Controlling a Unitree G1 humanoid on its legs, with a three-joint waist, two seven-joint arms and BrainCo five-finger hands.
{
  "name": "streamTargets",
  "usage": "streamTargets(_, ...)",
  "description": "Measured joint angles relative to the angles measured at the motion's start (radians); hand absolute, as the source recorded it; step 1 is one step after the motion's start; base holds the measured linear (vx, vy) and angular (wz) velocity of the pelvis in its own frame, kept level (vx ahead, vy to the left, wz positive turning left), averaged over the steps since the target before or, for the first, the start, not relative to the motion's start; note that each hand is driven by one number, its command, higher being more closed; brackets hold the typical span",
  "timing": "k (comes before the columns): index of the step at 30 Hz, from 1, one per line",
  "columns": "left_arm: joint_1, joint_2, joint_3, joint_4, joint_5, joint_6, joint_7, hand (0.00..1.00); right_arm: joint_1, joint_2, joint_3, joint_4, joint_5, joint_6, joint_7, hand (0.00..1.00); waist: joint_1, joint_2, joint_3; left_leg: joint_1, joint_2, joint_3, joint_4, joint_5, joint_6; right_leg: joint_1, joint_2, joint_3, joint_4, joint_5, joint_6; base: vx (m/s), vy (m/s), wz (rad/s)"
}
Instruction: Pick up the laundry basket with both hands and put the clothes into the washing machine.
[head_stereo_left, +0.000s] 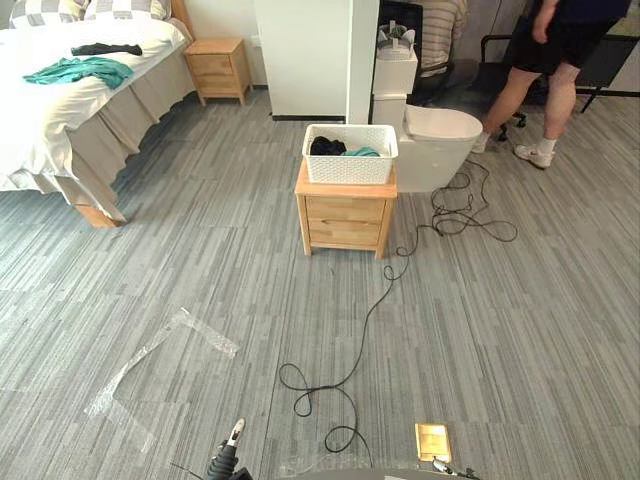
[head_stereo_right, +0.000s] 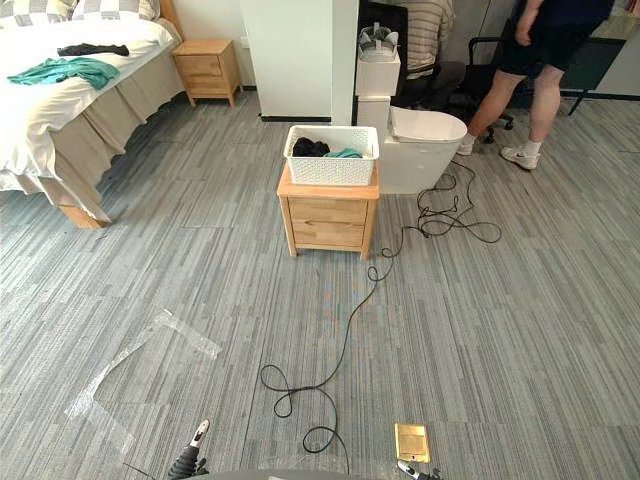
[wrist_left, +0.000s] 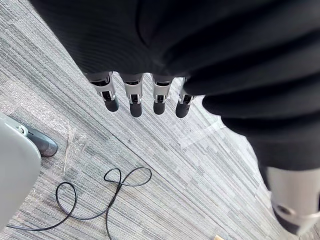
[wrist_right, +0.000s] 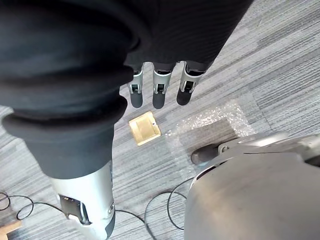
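Observation:
A white perforated laundry basket stands on a small wooden nightstand some way ahead of me on the floor. Dark and teal clothes lie inside it. My left hand hangs over the grey floor with its fingers straight and nothing in them. My right hand hangs the same way, fingers relaxed and empty, above a brass floor plate. Both hands are far from the basket.
A white toilet stands just right of the nightstand beside a white partition. A bed with a teal garment is at the far left, a second nightstand behind it. A person stands at the far right.

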Motion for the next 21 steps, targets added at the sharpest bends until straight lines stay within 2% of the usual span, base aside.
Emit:
streamTargets(10, -0.008, 0.008, -0.007, 0.027, -0.017, -0.002, 0.000, 0.00, -0.015, 0.001, -0.001, 0.017, 0.000, 0.001, 0.000, 0.00, -0.001, -0.012, 0.010, -0.003, -0.003, -0.001, -0.007, 0.002, -0.004, -0.001, -0.002, -0.007, -0.002, 0.000, 0.000, 0.00, 0.000, 0.00)
streamTargets(12, -0.027, 0.019, -0.007, 0.025, -0.024, -0.003, 0.000, 0.00, -0.028, 0.009, -0.009, 0.027, 0.000, 0.001, -0.001, 0.00, -0.001, -0.029, 0.030, -0.059, -0.009, -0.003, 0.088, -0.026, -0.009, -0.010, -0.013, -0.017, 0.003, 0.001, -0.001, 0.00, 0.000, 0.11)
streamTargets(14, -0.038, 0.017, -0.007, 0.025, -0.039, -0.002, 0.000, 0.00, -0.036, 0.007, -0.023, 0.026, 0.000, 0.002, -0.001, 0.00, 0.000, -0.021, 0.043, -0.100, -0.006, -0.005, 0.158, -0.060, 0.000, -0.019, -0.014, -0.028, 0.013, 0.000, 0.000, -0.03, 0.025, 0.12)
streamTargets(15, -0.040, 0.011, -0.012, 0.022, -0.039, -0.002, 0.000, 0.00, -0.044, 0.001, -0.052, 0.025, 0.001, 0.002, -0.001, 0.00, 0.000, 0.000, 0.055, -0.130, 0.001, -0.001, 0.214, -0.117, 0.027, -0.050, -0.011, -0.030, 0.069, -0.035, -0.004, -0.05, 0.066, 0.03)
streamTargets(16, -0.040, 0.010, -0.018, 0.022, -0.040, -0.002, -0.001, 0.00, -0.047, 0.000, -0.061, 0.021, 0.002, 0.002, -0.001, 0.00, 0.001, 0.005, 0.060, -0.143, 0.001, 0.000, 0.235, -0.142, 0.039, -0.079, -0.016, -0.029, 0.129, -0.069, -0.007, -0.06, 0.103, -0.05)
streamTargets(17, -0.045, 0.010, -0.021, 0.016, -0.040, 0.000, -0.001, 0.00, -0.050, 0.001, -0.080, 0.013, 0.012, 0.002, -0.001, 0.00, 0.000, 0.010, 0.077, -0.150, -0.001, 0.007, 0.263, -0.171, 0.050, -0.144, -0.038, -0.028, 0.291, -0.132, 0.025, -0.08, 0.095, -0.19)
streamTargets(18, -0.042, 0.015, -0.030, 0.014, -0.039, 0.002, -0.002, 0.00, -0.045, -0.005, -0.089, -0.006, 0.029, 0.003, 0.000, 0.00, 0.003, 0.017, 0.096, -0.148, -0.005, 0.020, 0.273, -0.186, 0.056, -0.265, -0.069, -0.035, 0.536, -0.164, 0.005, -0.07, 0.098, -0.21)
streamTargets(20, -0.033, 0.039, -0.040, 0.013, -0.038, 0.004, -0.002, 0.00, -0.041, 0.007, -0.088, -0.021, 0.038, 0.003, 0.000, 0.00, -0.001, -0.002, 0.112, -0.113, -0.011, 0.028, 0.274, -0.204, 0.059, -0.405, -0.117, -0.041, 0.841, -0.171, 0.001, 0.06, 0.069, -0.13)
streamTargets(21, -0.031, 0.044, -0.042, 0.013, -0.038, 0.005, -0.002, 0.00, -0.034, 0.010, -0.088, -0.019, 0.040, 0.003, 0.000, 0.00, -0.002, -0.007, 0.116, -0.089, -0.011, 0.028, 0.268, -0.209, 0.063, -0.423, -0.130, -0.052, 0.882, -0.176, 0.005, 0.21, 0.053, -0.08)
